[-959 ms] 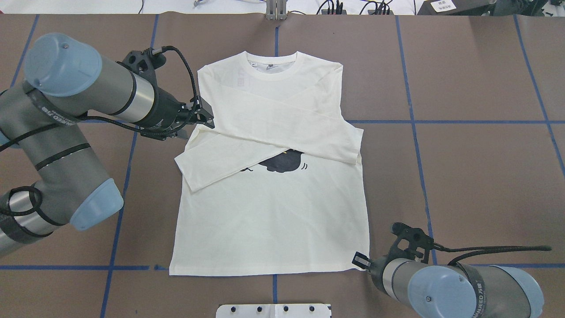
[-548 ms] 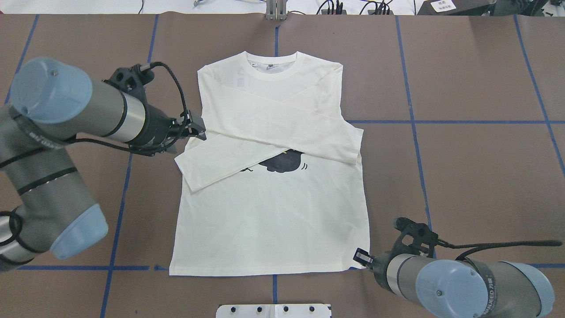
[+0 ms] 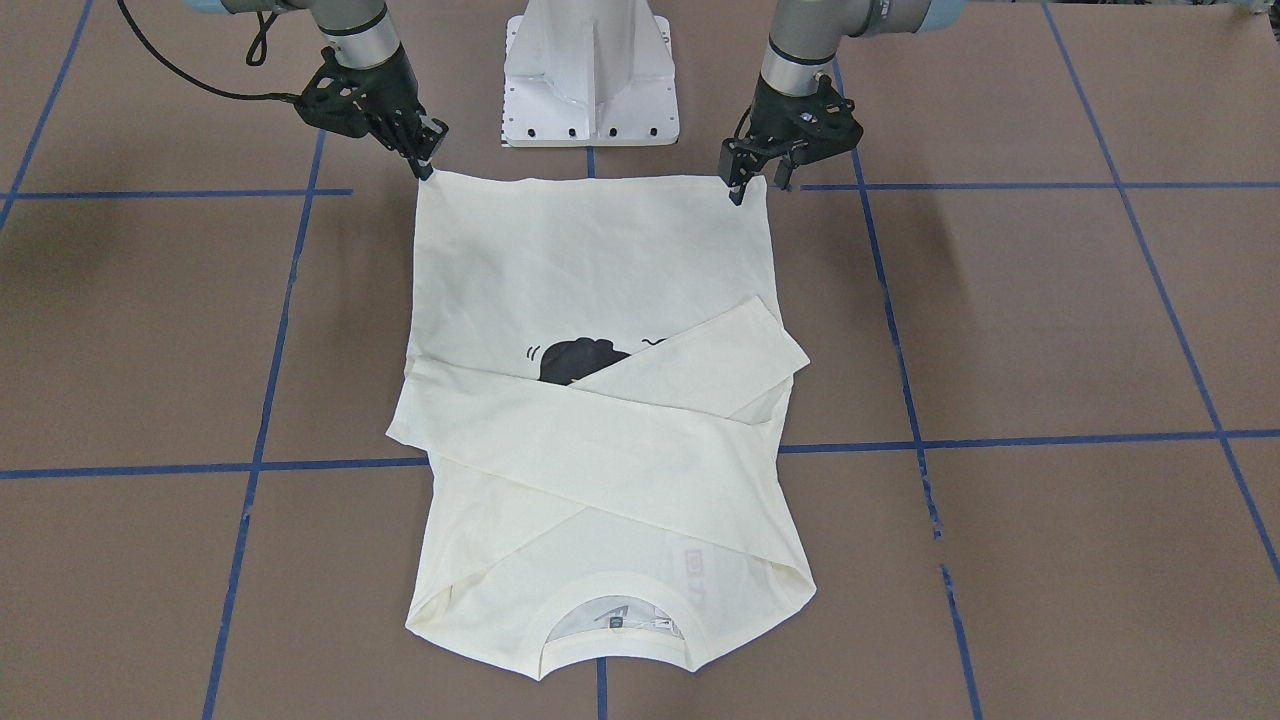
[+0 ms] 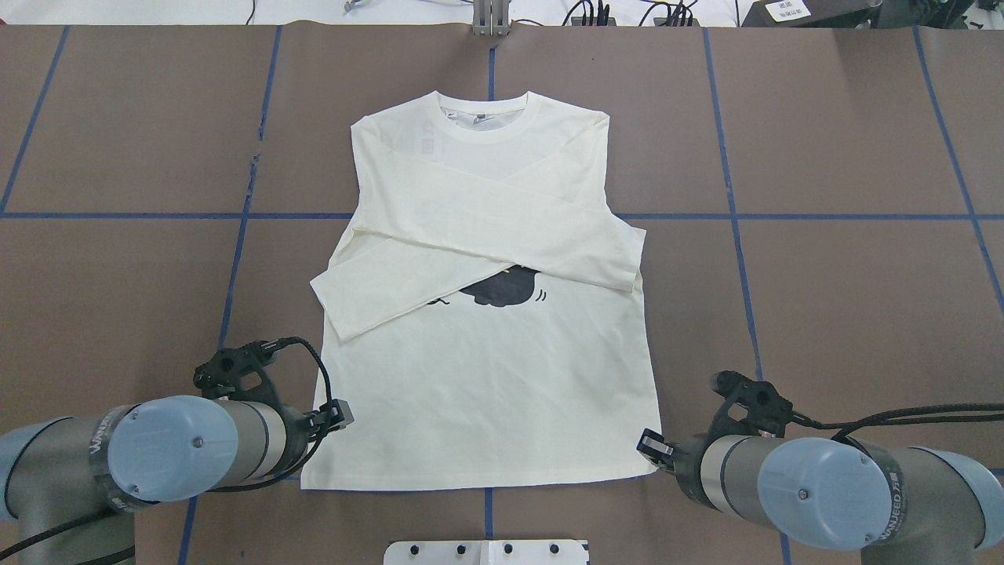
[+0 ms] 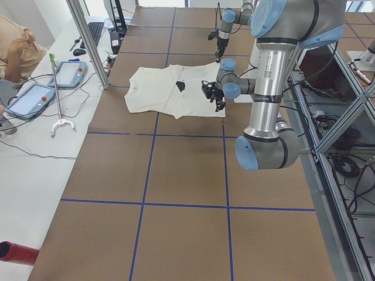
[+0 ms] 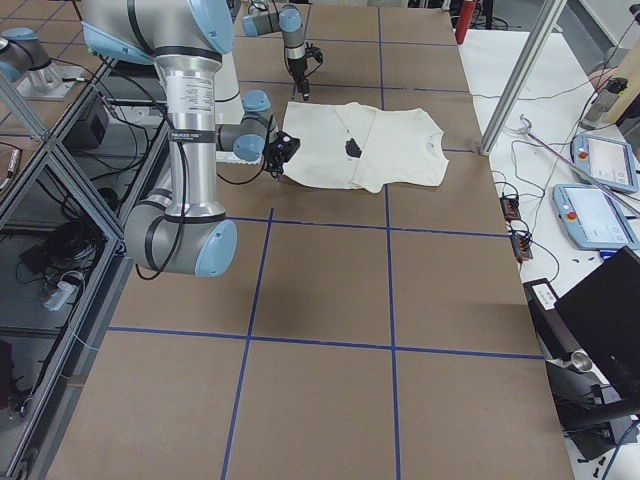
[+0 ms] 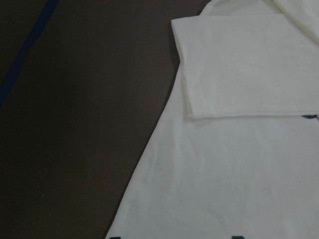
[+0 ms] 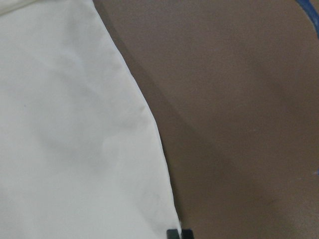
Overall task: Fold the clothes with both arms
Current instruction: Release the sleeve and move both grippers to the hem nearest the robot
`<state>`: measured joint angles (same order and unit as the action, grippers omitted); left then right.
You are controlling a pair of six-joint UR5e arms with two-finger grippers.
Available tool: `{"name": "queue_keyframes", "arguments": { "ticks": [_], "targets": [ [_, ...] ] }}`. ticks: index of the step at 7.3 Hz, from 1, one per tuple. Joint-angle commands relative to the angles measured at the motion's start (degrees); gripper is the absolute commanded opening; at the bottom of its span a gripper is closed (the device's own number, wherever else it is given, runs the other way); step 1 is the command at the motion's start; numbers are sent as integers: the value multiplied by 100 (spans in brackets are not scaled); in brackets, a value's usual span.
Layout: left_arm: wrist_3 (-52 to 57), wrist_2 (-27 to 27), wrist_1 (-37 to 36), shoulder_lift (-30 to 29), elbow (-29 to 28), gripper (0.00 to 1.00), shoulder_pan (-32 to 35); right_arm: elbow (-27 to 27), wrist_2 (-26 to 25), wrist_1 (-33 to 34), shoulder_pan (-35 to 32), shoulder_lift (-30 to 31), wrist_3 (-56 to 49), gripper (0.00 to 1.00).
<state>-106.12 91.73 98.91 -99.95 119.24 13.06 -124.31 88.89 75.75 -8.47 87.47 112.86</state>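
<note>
**Both pincers down at the hem corners**

The shirt (image 4: 486, 392) lies flat in the middle of the brown surface (image 4: 847, 298). Its hem is on my robot's side and the ribbed collar (image 4: 482, 110) points away. Both sleeves are folded across the chest and cross each other, and the lower one hides most of the black cat print (image 4: 502, 286).

The left pincer (image 4: 336, 412) sits low at the hem corner on its side, just over the shirt's edge. In the left wrist view I see its two dark tips far apart at the bottom of the frame, with white cloth between them, so it is spread.

The right pincer (image 4: 647, 446) is at the opposite hem corner. In the right wrist view its tips are pressed nearly together right at the cloth's edge. Some fabric is caught between them.

Both arms reach in from beside the white pedestal base (image 3: 590, 70), one on each side of the hem. Blue tape lines (image 4: 855, 216) divide the surface into squares.
</note>
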Motion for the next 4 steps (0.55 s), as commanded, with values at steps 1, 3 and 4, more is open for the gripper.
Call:
{"name": "queue_keyframes", "arguments": {
  "ticks": [1,3,4],
  "targets": [
    [-58,-6,-12,20,-137,75,-93,3,-12,2,3,-2,0,0],
    [-67,73,-12,11,-259,73,-320,-6,-21,2,3,-2,0,0],
    [-58,82,-12,20,-252,65,-330,-6,-21,2,3,-2,0,0]
  ]
}}
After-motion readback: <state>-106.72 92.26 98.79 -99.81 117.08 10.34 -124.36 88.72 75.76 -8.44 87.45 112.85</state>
